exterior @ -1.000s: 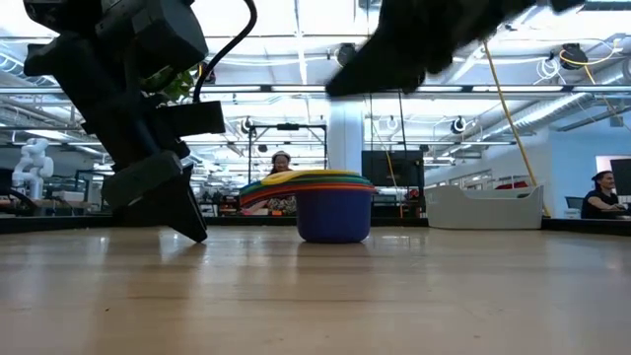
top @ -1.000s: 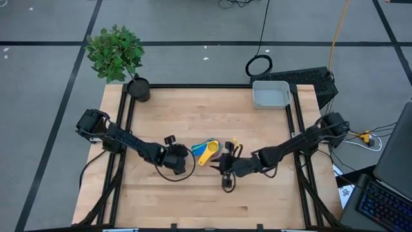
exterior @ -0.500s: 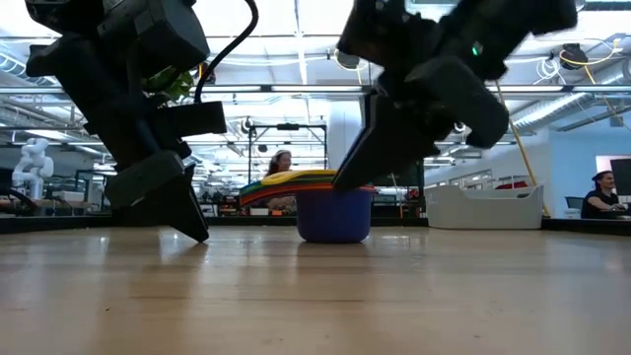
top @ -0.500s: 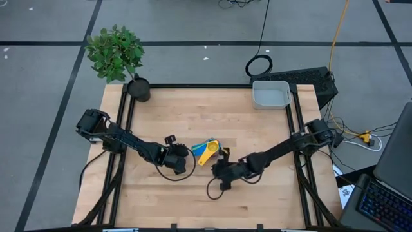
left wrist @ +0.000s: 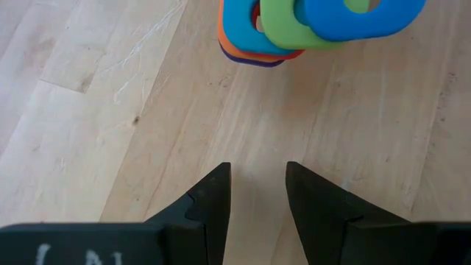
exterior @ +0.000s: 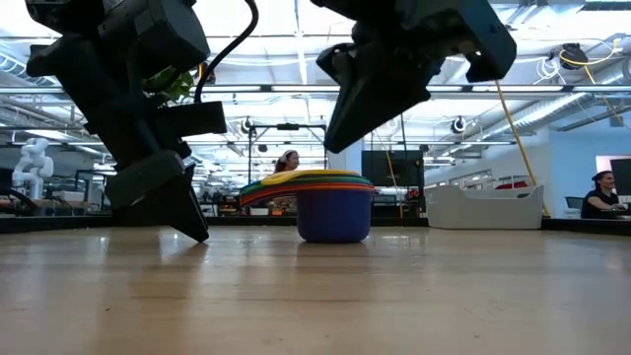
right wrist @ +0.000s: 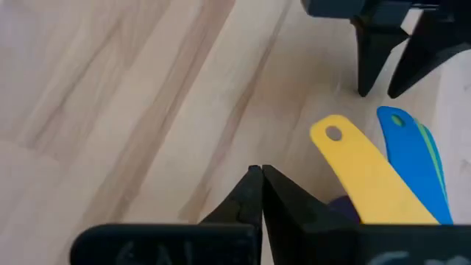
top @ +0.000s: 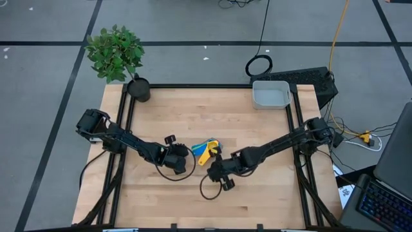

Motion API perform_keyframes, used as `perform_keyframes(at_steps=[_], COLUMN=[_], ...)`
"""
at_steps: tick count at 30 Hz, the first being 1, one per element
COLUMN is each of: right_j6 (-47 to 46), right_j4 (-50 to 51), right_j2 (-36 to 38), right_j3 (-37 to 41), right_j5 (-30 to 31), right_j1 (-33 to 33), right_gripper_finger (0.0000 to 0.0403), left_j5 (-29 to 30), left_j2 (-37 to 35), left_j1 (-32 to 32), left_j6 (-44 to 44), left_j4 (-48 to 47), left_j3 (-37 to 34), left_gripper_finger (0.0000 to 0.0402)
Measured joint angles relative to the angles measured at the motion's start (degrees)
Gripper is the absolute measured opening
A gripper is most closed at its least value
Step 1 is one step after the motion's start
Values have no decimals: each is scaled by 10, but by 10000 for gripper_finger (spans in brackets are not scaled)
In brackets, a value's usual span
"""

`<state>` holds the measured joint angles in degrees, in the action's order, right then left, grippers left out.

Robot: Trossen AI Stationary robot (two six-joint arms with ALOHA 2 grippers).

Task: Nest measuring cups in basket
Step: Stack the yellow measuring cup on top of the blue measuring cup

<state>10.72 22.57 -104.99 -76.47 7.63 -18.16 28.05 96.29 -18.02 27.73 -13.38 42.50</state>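
Note:
The measuring cups [top: 206, 149] stand nested in one stack [exterior: 333, 205] on the wooden table, a dark blue cup at the bottom. Their flat handles [left wrist: 309, 22] fan out toward my left gripper [left wrist: 257, 184], which stands open low over the table just left of them. My right gripper [right wrist: 261, 182] is shut and empty. It hangs above the stack's near side [exterior: 340, 128], beside the yellow handle [right wrist: 360, 173] and a blue handle [right wrist: 412, 158]. The grey basket [top: 270, 96] stands at the table's far right.
A black pot with a green plant [top: 138, 89] stands at the far left corner. Bare wood lies along the near edge and between the stack and the basket [exterior: 483, 207]. People sit in the room beyond the table.
My right gripper has shut. It has rolled at the wrist and come down closer to the table. The stack of cups has kept its place.

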Motion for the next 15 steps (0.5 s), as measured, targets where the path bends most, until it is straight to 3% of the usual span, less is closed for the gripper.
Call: perform_keyframes(at_steps=[8, 15], right_j6=[71, 123], right_j4=[12, 26], right_j2=[0, 0], right_j3=[0, 0], right_j5=[-17, -18], right_j1=[21, 23], right_gripper_finger=[0, 0], left_j5=[-18, -36], left_j2=[-3, -68], left_j1=[0, -1], left_j6=[1, -1], left_j4=[-9, -20], left_j3=[1, 0], left_gripper_finger=[136, 136])
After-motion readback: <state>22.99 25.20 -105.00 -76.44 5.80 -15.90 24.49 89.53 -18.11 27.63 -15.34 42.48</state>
